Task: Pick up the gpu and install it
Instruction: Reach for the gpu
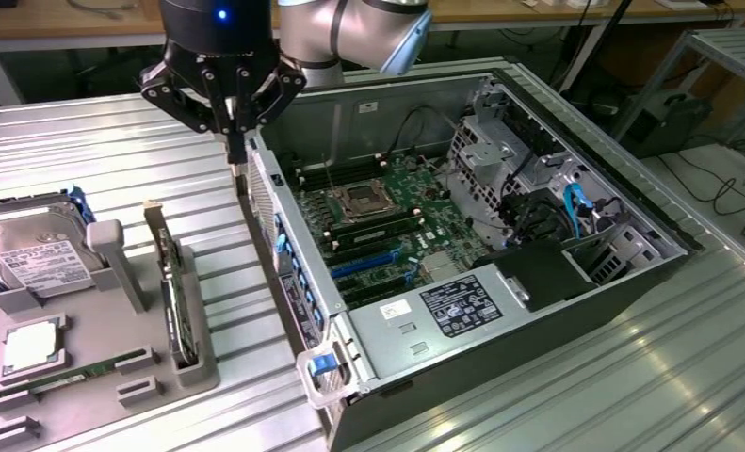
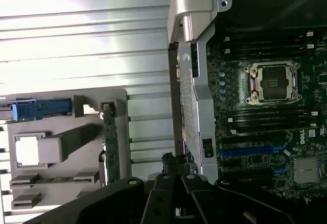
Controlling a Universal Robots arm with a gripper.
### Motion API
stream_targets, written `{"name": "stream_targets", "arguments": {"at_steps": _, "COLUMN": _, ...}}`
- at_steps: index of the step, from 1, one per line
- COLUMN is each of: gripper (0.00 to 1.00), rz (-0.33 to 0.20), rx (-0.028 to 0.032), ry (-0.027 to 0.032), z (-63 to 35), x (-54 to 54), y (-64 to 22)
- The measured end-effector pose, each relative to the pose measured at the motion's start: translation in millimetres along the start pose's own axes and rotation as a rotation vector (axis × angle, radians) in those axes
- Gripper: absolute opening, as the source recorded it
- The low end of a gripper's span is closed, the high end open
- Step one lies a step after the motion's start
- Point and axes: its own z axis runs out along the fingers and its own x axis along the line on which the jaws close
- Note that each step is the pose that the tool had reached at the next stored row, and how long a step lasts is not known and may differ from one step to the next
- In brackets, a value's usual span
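Note:
The gpu (image 1: pixel 171 287) stands on its edge in a slot of the grey holder (image 1: pixel 127 381), at the exterior view's left; its silver bracket end points away from the camera. In the wrist view the gpu (image 2: pixel 110 142) shows as a thin strip on the grey holder (image 2: pixel 66 127). My gripper (image 1: pixel 236 155) hangs above the far end of the left wall of the open computer case (image 1: pixel 290 282), up and to the exterior view's right of the gpu, apart from it. Its fingers (image 2: pixel 168 180) are shut together with nothing between them. Blue card slots (image 1: pixel 365 268) lie free on the motherboard.
On the holder also lie a silver hard drive (image 1: pixel 40 259), a square processor (image 1: pixel 26 347) and a green memory stick (image 1: pixel 71 377). Inside the case are the processor socket (image 1: pixel 360 200), drive cages (image 1: pixel 510 160) and cables. The ribbed metal table (image 1: pixel 121 141) surrounds both.

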Motion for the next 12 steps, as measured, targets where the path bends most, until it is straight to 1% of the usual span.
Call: {"name": "stream_targets", "arguments": {"at_steps": 12, "gripper": 0.11, "rz": 0.000, "rx": 0.0000, "ry": 0.0000, "z": -0.1, "x": 8.8, "y": -2.1}}
